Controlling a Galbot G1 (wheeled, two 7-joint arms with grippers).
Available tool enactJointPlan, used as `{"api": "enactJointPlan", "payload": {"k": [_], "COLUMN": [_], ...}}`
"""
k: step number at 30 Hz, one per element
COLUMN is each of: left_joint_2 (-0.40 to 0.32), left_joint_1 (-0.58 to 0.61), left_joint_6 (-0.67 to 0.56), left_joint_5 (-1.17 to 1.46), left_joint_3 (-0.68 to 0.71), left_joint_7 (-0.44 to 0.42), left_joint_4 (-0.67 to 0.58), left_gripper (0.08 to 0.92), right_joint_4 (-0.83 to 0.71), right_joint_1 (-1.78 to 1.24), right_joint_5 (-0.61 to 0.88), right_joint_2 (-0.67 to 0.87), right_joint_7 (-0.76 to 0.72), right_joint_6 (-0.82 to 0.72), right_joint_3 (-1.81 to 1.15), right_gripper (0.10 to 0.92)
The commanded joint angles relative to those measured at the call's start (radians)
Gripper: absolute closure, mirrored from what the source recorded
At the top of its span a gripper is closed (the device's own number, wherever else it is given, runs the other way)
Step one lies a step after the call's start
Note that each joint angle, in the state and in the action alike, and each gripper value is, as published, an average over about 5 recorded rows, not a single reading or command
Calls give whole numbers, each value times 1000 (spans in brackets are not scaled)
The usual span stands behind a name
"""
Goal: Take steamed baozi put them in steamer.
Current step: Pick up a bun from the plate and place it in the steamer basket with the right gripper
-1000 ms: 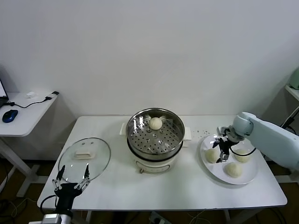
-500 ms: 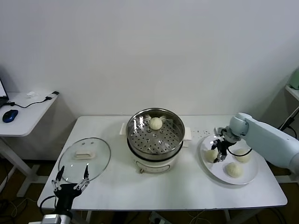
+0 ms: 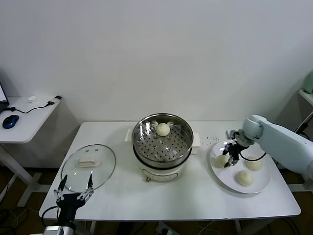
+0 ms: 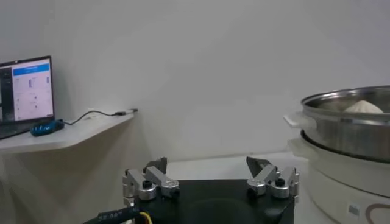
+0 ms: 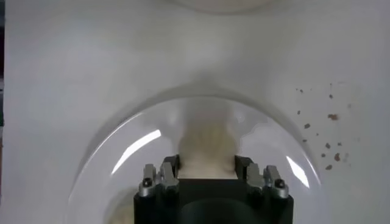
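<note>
I count one steamed baozi [image 3: 163, 129] already sitting on the perforated tray of the steamer [image 3: 163, 142], toward twelve o'clock of the pot, so by my reckoning the job is about a quarter done. Three more buns lie on the white plate [image 3: 215, 172] at three o'clock of the steamer: one at the plate's nine o'clock [image 3: 221, 160], one at about two o'clock [image 3: 254, 164] and one at five o'clock [image 3: 244, 178]. I have the right gripper [image 3: 230, 157] down over the nine o'clock bun, and in the right wrist view its fingers [image 5: 168, 172] stand apart on either side of that bun [image 5: 206, 152] (astride it, as far as I can judge, already pinching). So what is left is to lift and carry this one across, then do the same for the other two. The left gripper [image 3: 73, 192] waits spread open off the table's near left corner, beside the glass lid [image 3: 88, 166], which lies flat and well clear of the pot. From the head camera the arm's wrist covers part of the targeted bun. The wrist camera cuts off the plate's near side and the other two buns.
</note>
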State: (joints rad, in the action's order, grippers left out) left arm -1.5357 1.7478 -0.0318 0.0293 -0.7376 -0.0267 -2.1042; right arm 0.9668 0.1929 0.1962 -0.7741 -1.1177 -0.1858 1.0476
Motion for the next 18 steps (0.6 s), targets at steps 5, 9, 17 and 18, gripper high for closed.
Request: {"api": "enactJointPlan", "payload": {"k": [5,9,17,18], "left_joint_2": [-5,-7,-2,-1], "left_joint_1": [9,15,25,27], "left_joint_6": [0,2,11,12], "left_joint_5": [2,2,-19,-20], "left_joint_3": [8,19,44,47], "left_joint_7": [0,-2,-11,-9], "left_joint_4": [-12,-20,-57,-60], "left_gripper": [177,177,177,177], "right_joint_4": [26,32,22,20], "right_joint_1": [626,703,671,667], "right_joint_5": [435,552,644,657], "right_joint_2": [-71,-163,-410,-438], "right_joint_7": [-25,-20,39,48], "right_joint_6": [-2,-36,-100,-107], "right_joint_3": [500,525,475,476], "right_gripper": [423,423,423,423]}}
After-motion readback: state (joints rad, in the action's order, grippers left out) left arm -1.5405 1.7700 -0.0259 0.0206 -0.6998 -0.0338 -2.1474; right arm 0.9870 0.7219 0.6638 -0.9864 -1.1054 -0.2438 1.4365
